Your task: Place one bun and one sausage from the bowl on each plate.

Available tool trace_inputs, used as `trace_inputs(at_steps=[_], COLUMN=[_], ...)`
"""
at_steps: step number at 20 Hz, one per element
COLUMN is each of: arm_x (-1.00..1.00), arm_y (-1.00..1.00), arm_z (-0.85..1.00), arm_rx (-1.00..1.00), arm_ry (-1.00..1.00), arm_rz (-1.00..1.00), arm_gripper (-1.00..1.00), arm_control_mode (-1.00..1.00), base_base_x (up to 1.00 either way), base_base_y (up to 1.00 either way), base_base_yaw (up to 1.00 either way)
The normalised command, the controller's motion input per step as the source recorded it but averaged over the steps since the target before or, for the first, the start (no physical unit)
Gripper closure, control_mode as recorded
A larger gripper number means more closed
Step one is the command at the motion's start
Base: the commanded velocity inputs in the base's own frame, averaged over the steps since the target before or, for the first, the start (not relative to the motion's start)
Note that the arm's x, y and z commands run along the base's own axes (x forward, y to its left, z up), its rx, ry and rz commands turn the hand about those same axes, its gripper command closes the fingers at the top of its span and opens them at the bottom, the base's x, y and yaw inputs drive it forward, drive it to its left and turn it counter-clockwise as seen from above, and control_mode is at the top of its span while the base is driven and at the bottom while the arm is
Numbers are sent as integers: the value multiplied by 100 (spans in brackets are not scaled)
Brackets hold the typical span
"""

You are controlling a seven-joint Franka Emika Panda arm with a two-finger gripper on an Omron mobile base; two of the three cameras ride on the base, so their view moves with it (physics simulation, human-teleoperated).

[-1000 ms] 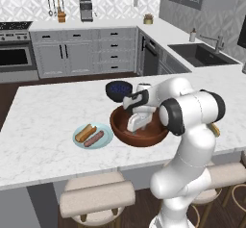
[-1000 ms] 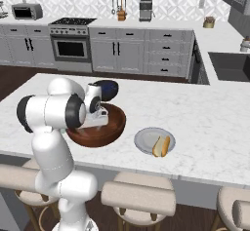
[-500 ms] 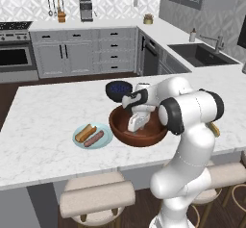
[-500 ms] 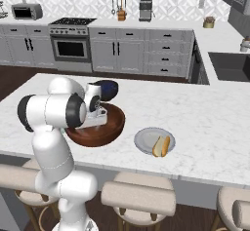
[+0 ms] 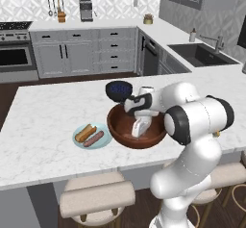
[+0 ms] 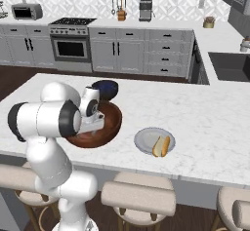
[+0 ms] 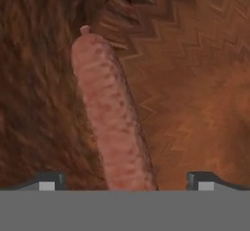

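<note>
Reaching down into the bowl [image 5: 137, 126], the gripper [image 7: 126, 183] sits low inside that deep, round, reddish-brown wooden vessel, whose inner wall shows a zigzag grain up close. Its jaws stand wide and released, one dark tip on either side of a sausage [image 7: 111, 114] that lies on the bowl's floor, and they grasp nothing. The sausage is a long, pinkish-brown cylinder with a mottled skin and a small knotted end pointing away from the hand. The bowl rests on the pale, marbled worktop [image 5: 43, 126], with a smaller dark blue bowl [image 5: 118, 89] touching or just beside its far rim. On the side of the wooden bowl away from the robot's body sits a round, flat, light grey-blue plate [image 5: 92, 136] carrying a golden bun [image 5: 85, 132] and a second sausage [image 5: 93, 138] side by side; from the right base camera another plate [image 6: 154, 141], grey and holding only a bun, shows just beside the bowl [image 6: 100, 125]. Compared with a second ago the arm has visibly shifted, its elbow lower and further out, the plates and the dark blue bowl lie where they were, the wooden bowl has slid slightly, and the jaws have drawn in only a touch.
</note>
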Motion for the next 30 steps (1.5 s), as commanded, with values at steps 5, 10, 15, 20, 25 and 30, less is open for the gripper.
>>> trace_inputs(at_steps=[5,10,15,20,25,30], arm_x=[51,33,-36,-99,-98,-21], arm_y=[0,0,0,0,0,0], arm_z=[-39,-54,-80,-79,-69,-49], arm_rx=[0,0,-2,0,-1,0], arm_ry=[2,2,0,-4,-21,-4], arm_rz=[15,14,6,4,6,2], arm_gripper=[-100,-100,-100,-100,-100,-100], arm_control_mode=[-100,-100,-100,-100,-100,-100], base_base_x=[0,0,0,0,0,0], base_base_y=[0,0,0,0,0,0], base_base_yaw=[0,0,0,0,0,0])
